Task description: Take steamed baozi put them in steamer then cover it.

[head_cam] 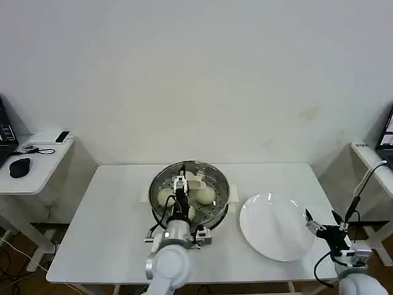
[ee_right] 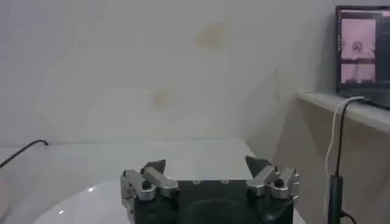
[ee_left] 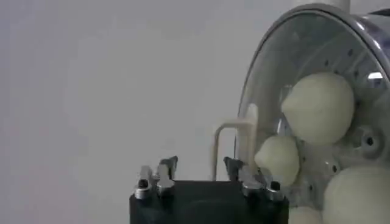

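Nearest the head camera, the left gripper [head_cam: 180, 184] reaches from the near table edge over the steamer [head_cam: 216, 178], its fingers poised above the perforated tray and the steamed baozi [head_cam: 205, 195]. From the left wrist view the left gripper [ee_left: 201, 165] stands with its jaws wide apart and nothing between them; one fingertip shows just beside a small bun [ee_left: 278, 159] under the glass, and the lid's whitish handle [ee_left: 234, 143] rises just beyond that same finger. Past the jaws, the steamer [ee_left: 317, 18] shows its shiny rim and holed tray, with a larger bun [ee_left: 320, 108] lying farther in and another bun [ee_left: 359, 195] off to the side of the jaws. On the head view, pale buns rest inside the pot on either side of the left fingers, one [head_cam: 164, 197] to the robot's left and one to its right, all within the steel wall. The steamer stands on the white table [head_cam: 116, 215], covered with a glass lid. Well apart from it, the right gripper [head_cam: 320, 225] hangs at the right edge of the white plate [head_cam: 270, 233], away from the pot. Its wrist view shows the right gripper [ee_right: 207, 167] with jaws spread wide and empty, the plate's rim [ee_right: 79, 201] just beneath them and the bare tabletop beyond.
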{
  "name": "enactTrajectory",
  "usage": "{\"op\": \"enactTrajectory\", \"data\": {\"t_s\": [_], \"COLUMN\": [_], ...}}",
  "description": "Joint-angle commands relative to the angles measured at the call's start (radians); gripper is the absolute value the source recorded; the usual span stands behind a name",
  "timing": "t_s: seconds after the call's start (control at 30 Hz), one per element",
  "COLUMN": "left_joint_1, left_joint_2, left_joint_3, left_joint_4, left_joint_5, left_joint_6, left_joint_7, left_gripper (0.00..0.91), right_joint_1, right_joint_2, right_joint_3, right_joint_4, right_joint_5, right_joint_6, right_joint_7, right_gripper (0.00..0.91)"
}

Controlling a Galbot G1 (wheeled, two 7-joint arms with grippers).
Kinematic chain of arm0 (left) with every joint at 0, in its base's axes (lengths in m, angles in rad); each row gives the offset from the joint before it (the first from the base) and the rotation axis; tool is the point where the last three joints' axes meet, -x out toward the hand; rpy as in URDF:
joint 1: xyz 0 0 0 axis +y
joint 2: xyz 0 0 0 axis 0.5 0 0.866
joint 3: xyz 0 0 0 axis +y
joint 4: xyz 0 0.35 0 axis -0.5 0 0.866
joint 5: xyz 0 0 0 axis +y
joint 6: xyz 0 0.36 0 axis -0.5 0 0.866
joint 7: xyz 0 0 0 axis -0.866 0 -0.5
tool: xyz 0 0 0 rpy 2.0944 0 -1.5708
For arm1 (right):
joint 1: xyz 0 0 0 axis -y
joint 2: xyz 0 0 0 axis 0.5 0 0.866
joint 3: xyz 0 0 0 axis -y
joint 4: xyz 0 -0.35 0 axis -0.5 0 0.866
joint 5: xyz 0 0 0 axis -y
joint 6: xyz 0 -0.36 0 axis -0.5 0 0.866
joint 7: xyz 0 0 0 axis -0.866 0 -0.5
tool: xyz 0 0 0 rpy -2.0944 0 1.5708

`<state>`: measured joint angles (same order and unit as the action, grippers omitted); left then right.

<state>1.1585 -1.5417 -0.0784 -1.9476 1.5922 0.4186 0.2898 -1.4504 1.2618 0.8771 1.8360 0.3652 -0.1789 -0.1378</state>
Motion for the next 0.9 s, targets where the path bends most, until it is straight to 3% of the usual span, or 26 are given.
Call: {"op": "enactTrajectory", "data": {"t_s": [0.03,0.23,0.47,0.67,0.73,0.9], "left_joint_1": [0.041,0.082,0.163,0.276,0.324,0.384], "left_joint_2": [0.056,0.134,0.199,0.197,0.194,0.171], "left_joint_3": [-0.029,-0.107,-0.314,-0.543,-0.622,-0.716], "left_joint_4": [-0.159,-0.321,-0.468,-0.431,-0.365,-0.216], "left_joint_5": [-0.066,-0.233,-0.630,-1.021,-1.178,-1.300], "left_joint_6": [-0.002,-0.002,0.022,-0.044,-0.132,-0.206], "left_joint_7": [0.057,0.088,0.041,-0.089,-0.159,-0.240], "left_gripper": [0.907,0.907,0.907,0.907,0.907,0.907], "right_joint_1": [0.000,0.002,0.010,0.029,0.034,0.057], "right_joint_2": [-0.003,-0.009,-0.013,-0.016,-0.019,-0.029], "right_joint_3": [-0.005,-0.022,-0.070,-0.119,-0.140,-0.205], "right_joint_4": [0.010,0.027,0.043,0.041,0.048,0.025], "right_joint_5": [0.025,0.053,0.056,0.050,0.066,0.062], "right_joint_6": [-0.012,-0.028,-0.009,-0.001,-0.010,-0.012], "right_joint_7": [0.000,0.002,0.002,0.002,0.005,0.022], "right_gripper": [0.907,0.907,0.907,0.907,0.907,0.907]}}
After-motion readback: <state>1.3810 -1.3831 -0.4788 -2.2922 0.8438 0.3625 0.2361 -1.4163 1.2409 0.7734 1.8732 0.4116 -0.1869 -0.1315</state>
